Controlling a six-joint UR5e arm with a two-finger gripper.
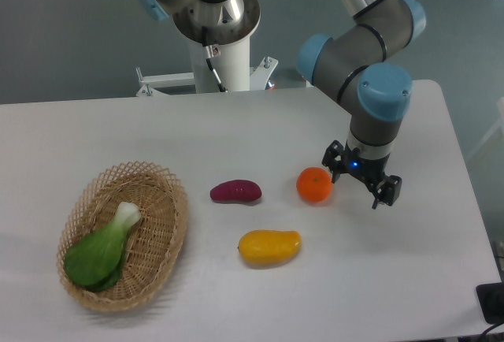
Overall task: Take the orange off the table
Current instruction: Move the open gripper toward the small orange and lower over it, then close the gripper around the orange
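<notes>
- Orange fruit, the orange [314, 185], rests on the white table [236, 129], right of centre.
- End effector [361, 176] sits just beside its right, fingers spread wide, holding nothing.

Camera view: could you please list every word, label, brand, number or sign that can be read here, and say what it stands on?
None: no readable text shows anywhere in this view.
The arm and end effector show only a small blue light, no lettering.
The orange, sweet potato, mango, basket and table carry no labels or marks.
</notes>
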